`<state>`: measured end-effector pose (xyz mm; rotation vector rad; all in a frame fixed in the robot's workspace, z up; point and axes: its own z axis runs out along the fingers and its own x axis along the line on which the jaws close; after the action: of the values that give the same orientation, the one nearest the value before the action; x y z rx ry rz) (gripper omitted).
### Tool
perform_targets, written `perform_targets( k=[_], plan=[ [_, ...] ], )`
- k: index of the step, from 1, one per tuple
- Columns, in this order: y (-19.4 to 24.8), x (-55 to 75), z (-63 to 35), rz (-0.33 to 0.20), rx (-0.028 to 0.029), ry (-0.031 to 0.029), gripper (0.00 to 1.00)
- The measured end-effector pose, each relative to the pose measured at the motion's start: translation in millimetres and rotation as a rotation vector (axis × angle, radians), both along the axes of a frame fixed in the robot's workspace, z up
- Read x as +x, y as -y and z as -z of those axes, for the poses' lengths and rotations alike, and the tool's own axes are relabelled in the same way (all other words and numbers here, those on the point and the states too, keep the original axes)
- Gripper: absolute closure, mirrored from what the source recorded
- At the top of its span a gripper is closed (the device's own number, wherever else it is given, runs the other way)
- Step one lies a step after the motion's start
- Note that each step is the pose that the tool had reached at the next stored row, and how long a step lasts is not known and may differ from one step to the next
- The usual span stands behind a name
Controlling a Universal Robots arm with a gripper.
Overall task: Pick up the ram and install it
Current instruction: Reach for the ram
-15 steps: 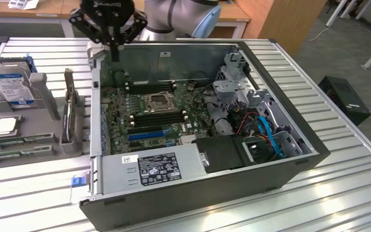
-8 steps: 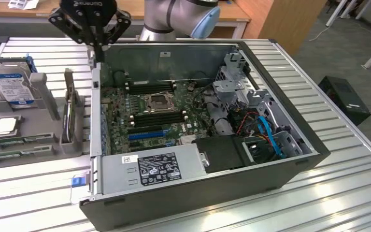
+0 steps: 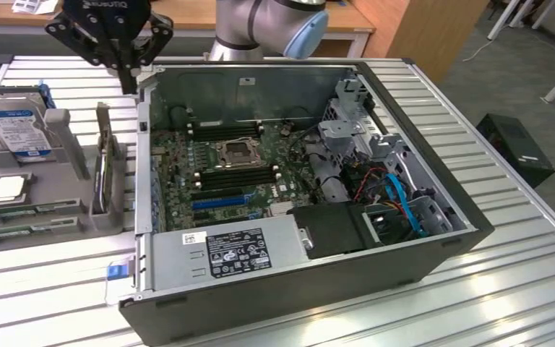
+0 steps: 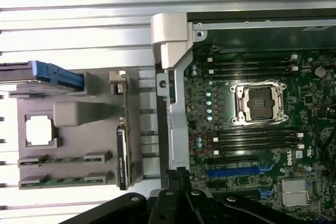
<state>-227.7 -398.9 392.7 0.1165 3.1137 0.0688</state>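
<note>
Two sticks of ram (image 4: 65,159) are lying in the grey tray (image 4: 79,140) on the bench, exterior view's left, neither picked. Gripper (image 3: 129,72) is hovering by the open case's (image 3: 355,289) corner, fingers pressed together, gripping nothing. Memory slots (image 3: 234,177) are sitting empty. Pick and install are both pending.

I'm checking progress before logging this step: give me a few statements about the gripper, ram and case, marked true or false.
1. The gripper is shut and holds no ram. True.
2. Two ram sticks lie in the grey holder. True.
3. The holder stands inside the case. False: it stands outside it, on the exterior view's left.
4. A cooler covers the CPU socket. False: the socket is uncovered.
</note>
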Motion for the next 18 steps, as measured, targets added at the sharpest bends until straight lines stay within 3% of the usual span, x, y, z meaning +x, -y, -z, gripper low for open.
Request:
perform_targets(
  k=[18],
  plan=[
    [0.0, -52.8, 0.3, 0.0, 0.0001, 0.0, 0.89]
  ],
)
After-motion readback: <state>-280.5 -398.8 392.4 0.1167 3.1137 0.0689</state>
